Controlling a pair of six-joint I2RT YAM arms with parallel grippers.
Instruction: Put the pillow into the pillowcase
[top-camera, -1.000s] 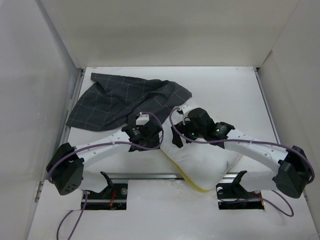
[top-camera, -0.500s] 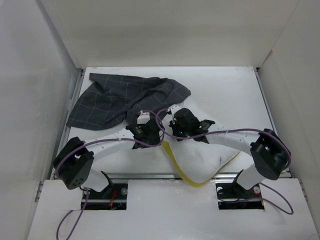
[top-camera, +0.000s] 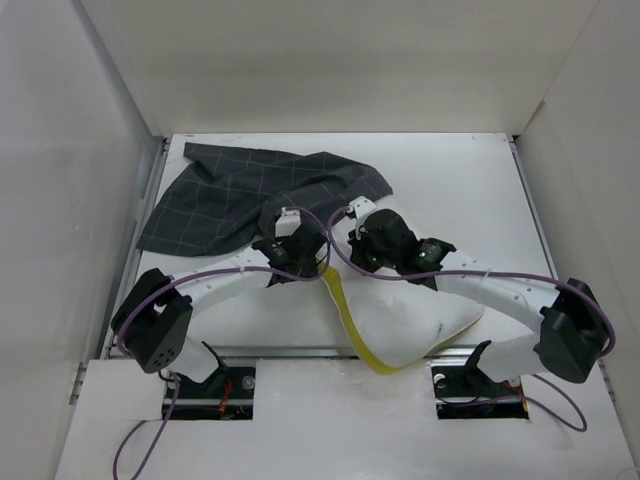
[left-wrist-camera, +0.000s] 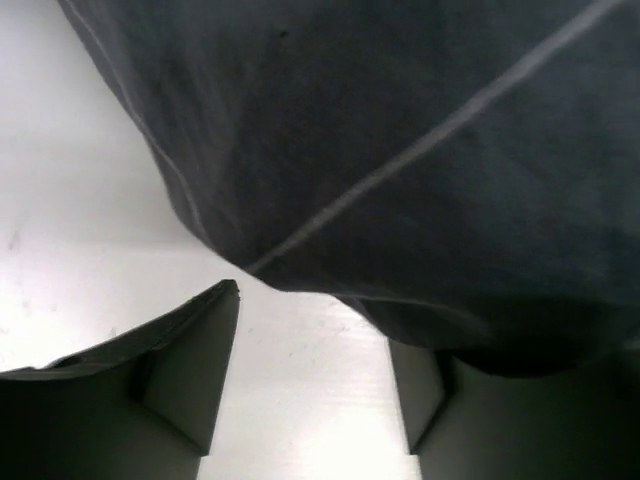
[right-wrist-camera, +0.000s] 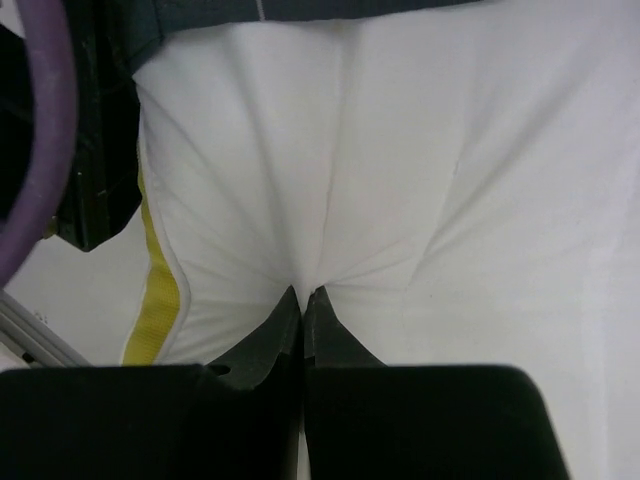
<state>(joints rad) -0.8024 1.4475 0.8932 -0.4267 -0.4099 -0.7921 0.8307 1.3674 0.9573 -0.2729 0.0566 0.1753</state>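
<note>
While pillowcase (top-camera: 240, 195) lies rumpled far-left on table (top-camera: 470, 180), L gripper (left-wrist-camera: 312, 320) jaws apart at its hem; R gripper (right-wrist-camera: 303, 295) pinches pillow (top-camera: 410, 310) fabric, jaws closed.

The pillow (top-camera: 410, 310) is a soft white cushion with a yellow strip along its left edge; it lies skewed at the near edge of the table (top-camera: 460, 190), right of centre, its cover drawn into fine creases near the far corner; the pillowcase (top-camera: 250, 195), charcoal with a thin pale grid, lies rumpled and spread over the far left corner, its near right edge meeting the pillow's far corner.
</note>
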